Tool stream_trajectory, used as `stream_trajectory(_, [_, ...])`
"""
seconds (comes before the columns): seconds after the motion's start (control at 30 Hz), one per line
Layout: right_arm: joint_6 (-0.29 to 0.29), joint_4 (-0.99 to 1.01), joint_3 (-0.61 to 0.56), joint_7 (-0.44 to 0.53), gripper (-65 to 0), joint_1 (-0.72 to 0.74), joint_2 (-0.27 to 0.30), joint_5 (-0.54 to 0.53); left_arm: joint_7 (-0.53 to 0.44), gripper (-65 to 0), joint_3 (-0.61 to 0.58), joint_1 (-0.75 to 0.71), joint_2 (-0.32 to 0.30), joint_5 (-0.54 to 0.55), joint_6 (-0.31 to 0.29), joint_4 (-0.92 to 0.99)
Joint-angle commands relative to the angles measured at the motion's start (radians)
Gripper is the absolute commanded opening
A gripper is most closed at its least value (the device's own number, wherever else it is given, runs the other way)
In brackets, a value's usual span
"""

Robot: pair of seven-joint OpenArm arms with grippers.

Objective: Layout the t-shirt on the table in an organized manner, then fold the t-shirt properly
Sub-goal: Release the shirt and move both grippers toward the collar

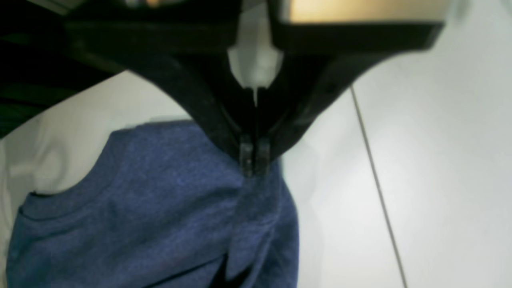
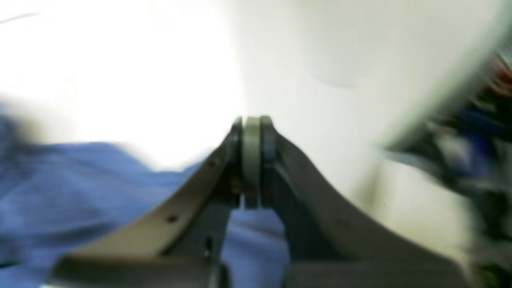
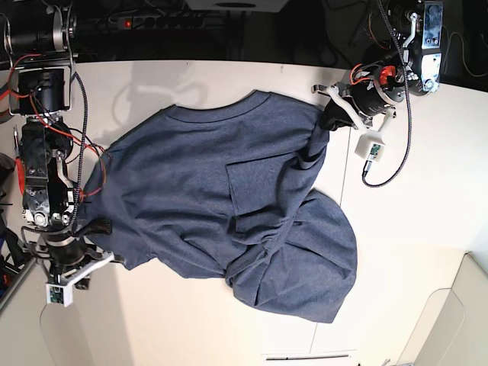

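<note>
The navy-blue t-shirt (image 3: pixel 221 183) lies rumpled on the white table (image 3: pixel 427 229), collar toward the far edge and its lower part bunched into a rounded heap at the front right. My left gripper (image 3: pixel 329 120) is shut on the shirt's shoulder; the left wrist view shows the left gripper (image 1: pixel 252 164) pinching a ridge of the t-shirt (image 1: pixel 140 208). My right gripper (image 3: pixel 97 226) is at the shirt's left sleeve edge. The blurred right wrist view shows the right gripper (image 2: pixel 251 124) shut over bare table, the t-shirt (image 2: pixel 80 192) below it and no cloth at its tips.
A thin dark seam (image 1: pixel 376 180) runs across the table right of the left gripper. The right arm's column and red cables (image 3: pixel 46 168) stand along the table's left edge. Dark clutter and a power strip (image 3: pixel 152 19) lie behind the far edge. A pale panel (image 3: pixel 457 320) sits at the front right corner.
</note>
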State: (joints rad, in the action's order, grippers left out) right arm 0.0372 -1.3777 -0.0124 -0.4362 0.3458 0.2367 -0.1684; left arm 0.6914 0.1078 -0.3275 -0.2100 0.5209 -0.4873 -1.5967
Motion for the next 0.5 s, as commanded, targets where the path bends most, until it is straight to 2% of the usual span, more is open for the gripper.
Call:
stream_trajectory(0.0, [0.035, -0.059, 0.004, -0.019, -65.0, -0.001, -0.010, -0.033, -0.019, -65.0, 0.003, 0.003, -0.006, 0.014, -0.011, -0.015])
stream_trajectory(0.07, [0.087, -0.133, 0.004, -0.078, -65.0, -0.042, -0.039, -0.094, -0.031, -65.0, 0.003, 0.003, -0.006, 0.014, -0.012, -0.015])
stream_trajectory(0.2, [0.151, -0.174, 0.003, -0.100, -65.0, -0.153, -0.108, -0.204, -0.091, -65.0, 0.003, 0.003, -0.006, 0.015, -0.032, -0.015])
stream_trajectory(0.33, [0.211, -0.174, -0.020, -0.100, -65.0, -0.286, -0.154, -0.259, -0.097, -65.0, 0.003, 0.003, -0.006, 0.114, -0.121, -0.015])
stream_trajectory(0.4, [0.215, -0.174, -0.047, -0.100, -65.0, -0.346, -0.154, -0.284, -0.097, -65.0, 0.003, 0.005, -0.005, 0.191, -0.201, -0.016])
stream_trajectory(0.47, [0.215, -0.174, -0.068, -0.099, -65.0, -0.396, -0.154, -0.283, -0.096, -65.0, 0.003, 0.009, -0.002, 0.254, -0.211, -0.023])
